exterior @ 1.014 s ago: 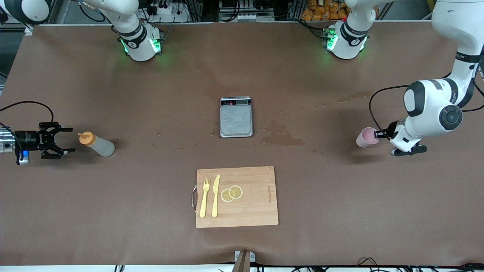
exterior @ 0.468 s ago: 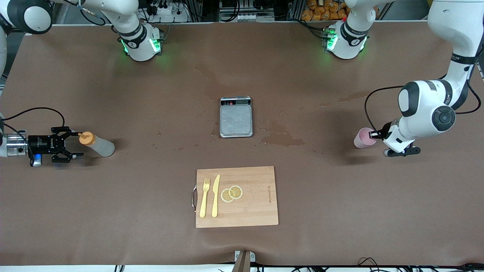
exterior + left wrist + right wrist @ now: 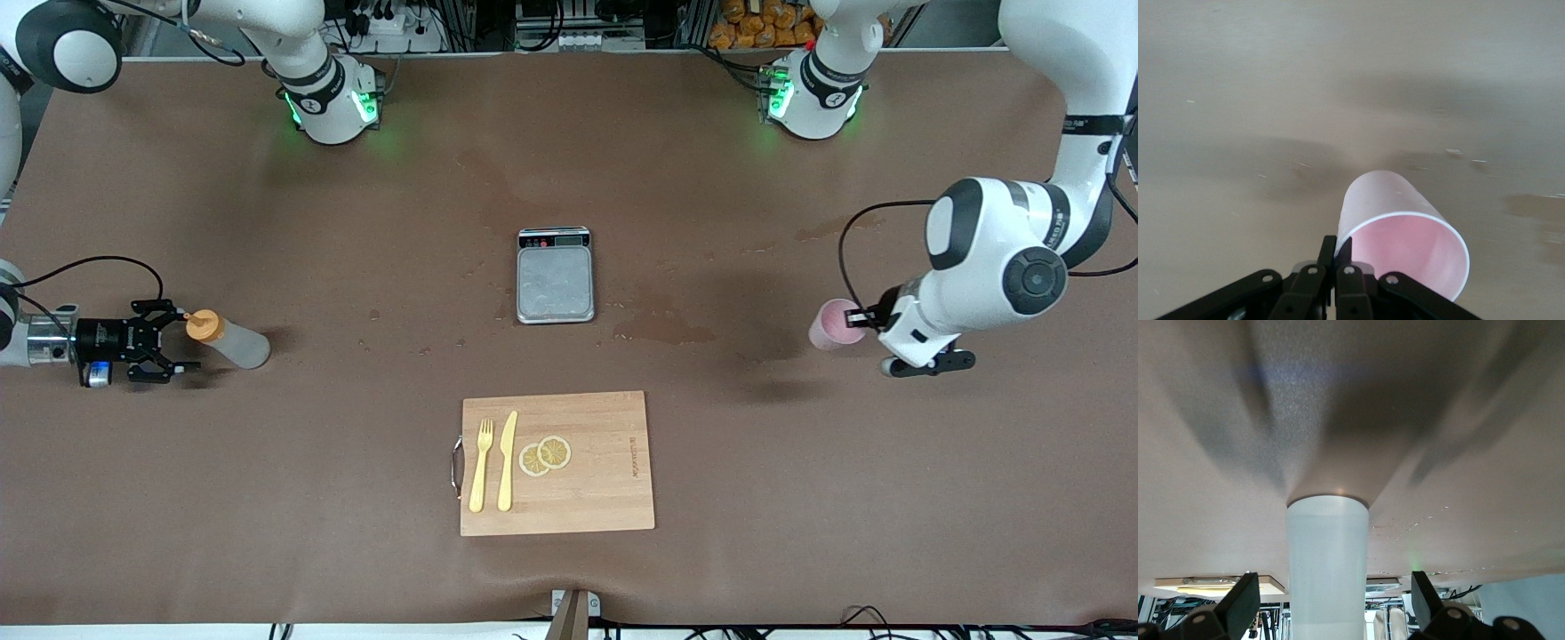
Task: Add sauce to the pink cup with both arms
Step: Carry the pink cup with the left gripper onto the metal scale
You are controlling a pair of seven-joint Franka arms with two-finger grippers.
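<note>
Both grippers have advanced. The pink cup (image 3: pixel 833 324), pinched at its rim by the left gripper (image 3: pixel 861 316), has been carried toward the scale (image 3: pixel 555 275). The spread right gripper (image 3: pixel 174 340) now straddles the standing sauce (image 3: pixel 225 338), ungrasped.

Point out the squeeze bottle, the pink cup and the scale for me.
Translucent whitish squeeze bottle with orange cap (image 3: pixel 238 343): front view, on its body.
Pale-pink plastic cup (image 3: pixel 829 325): front view, on its side wall.
Steel-plated kitchen scale (image 3: pixel 555 283): front view, on its plate.
</note>
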